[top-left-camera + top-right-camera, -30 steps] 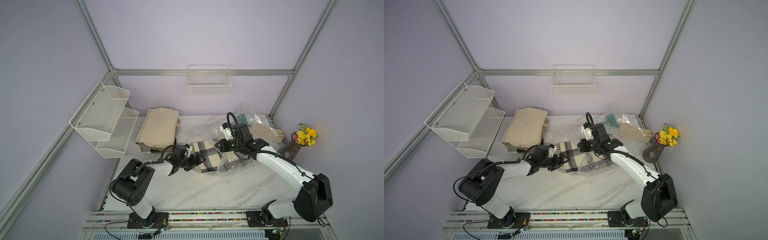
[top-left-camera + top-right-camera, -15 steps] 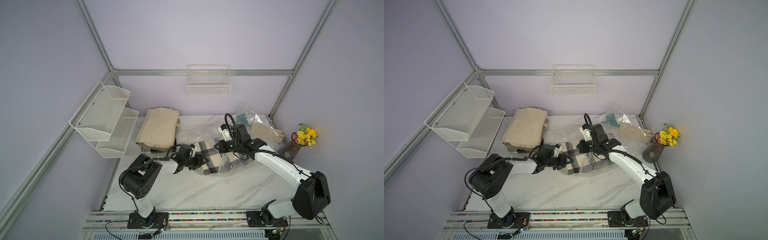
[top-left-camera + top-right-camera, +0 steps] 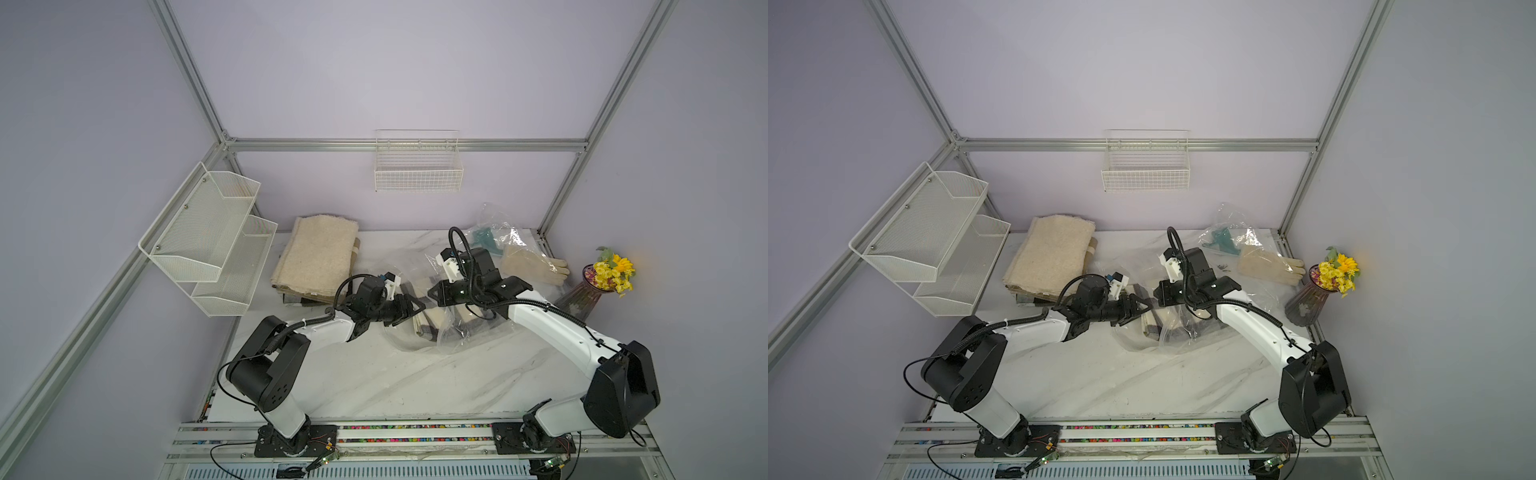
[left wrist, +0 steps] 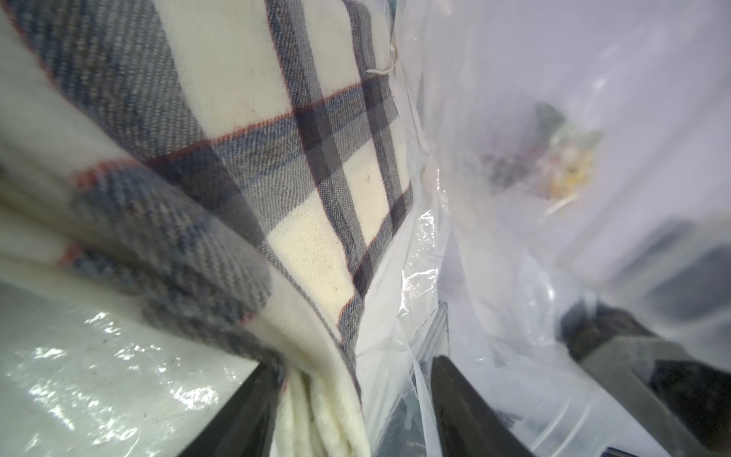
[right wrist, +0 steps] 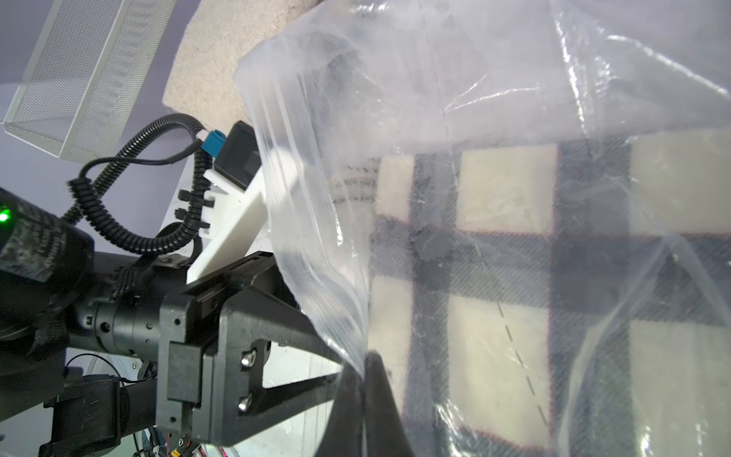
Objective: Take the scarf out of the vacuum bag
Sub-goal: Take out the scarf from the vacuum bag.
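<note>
Left pincer part open around scarf edge inside bag; pinching bag edge with right pincer, clenched.

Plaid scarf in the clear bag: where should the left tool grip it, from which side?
Grip the cream-and-grey plaid scarf at its thick layered edge nearest the mouth of the crinkly transparent vacuum bag, entering level from the side of the left arm. The right tool holds that mouth up; the layers bunch there.
</note>
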Controlling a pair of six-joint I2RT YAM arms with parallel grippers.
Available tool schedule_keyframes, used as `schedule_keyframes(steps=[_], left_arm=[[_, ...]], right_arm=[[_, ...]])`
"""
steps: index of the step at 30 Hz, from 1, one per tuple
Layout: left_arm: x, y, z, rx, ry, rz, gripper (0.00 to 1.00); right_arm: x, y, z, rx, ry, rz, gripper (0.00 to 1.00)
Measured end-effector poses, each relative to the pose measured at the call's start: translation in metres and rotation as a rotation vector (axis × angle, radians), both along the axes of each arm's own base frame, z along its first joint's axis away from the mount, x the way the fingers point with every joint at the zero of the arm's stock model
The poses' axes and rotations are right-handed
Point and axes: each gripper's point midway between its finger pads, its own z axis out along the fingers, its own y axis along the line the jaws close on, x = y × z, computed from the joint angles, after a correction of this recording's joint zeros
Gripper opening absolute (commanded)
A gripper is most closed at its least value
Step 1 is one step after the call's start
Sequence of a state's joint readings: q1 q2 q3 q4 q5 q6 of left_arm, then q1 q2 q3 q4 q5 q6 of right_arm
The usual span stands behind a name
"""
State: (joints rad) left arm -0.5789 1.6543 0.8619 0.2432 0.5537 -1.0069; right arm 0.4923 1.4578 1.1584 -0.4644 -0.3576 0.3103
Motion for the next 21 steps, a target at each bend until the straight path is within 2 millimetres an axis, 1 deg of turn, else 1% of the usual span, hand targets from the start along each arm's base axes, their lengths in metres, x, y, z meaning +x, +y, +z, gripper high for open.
schedule_keyframes(steps=[4,7,9,14,16,21], left_arm=[[-0.003,0.003,-0.018,0.035,0.045,0.006,0.63],[-0.01,0.008,-0.035,0.07,0.087,0.009,0.63],[-0.012,0.01,-0.04,0.086,0.104,0.011,0.64],[-0.016,0.013,-0.047,0.113,0.124,0.01,0.67],[-0.017,0.015,-0.051,0.129,0.131,0.01,0.69],[-0.021,0.019,-0.069,0.171,0.171,0.014,0.71]], right_arm=[[0.0,0.0,0.0,-0.001,0.001,0.0,0.0],[0.0,0.0,-0.001,-0.002,0.0,0.0,0.0],[0.0,0.0,-0.001,-0.002,0.0,0.0,0.0],[0.0,0.0,-0.001,-0.002,0.001,0.001,0.0],[0.0,0.0,-0.001,-0.002,0.0,0.0,0.0],[0.0,0.0,-0.001,-0.002,0.0,0.0,0.0]])
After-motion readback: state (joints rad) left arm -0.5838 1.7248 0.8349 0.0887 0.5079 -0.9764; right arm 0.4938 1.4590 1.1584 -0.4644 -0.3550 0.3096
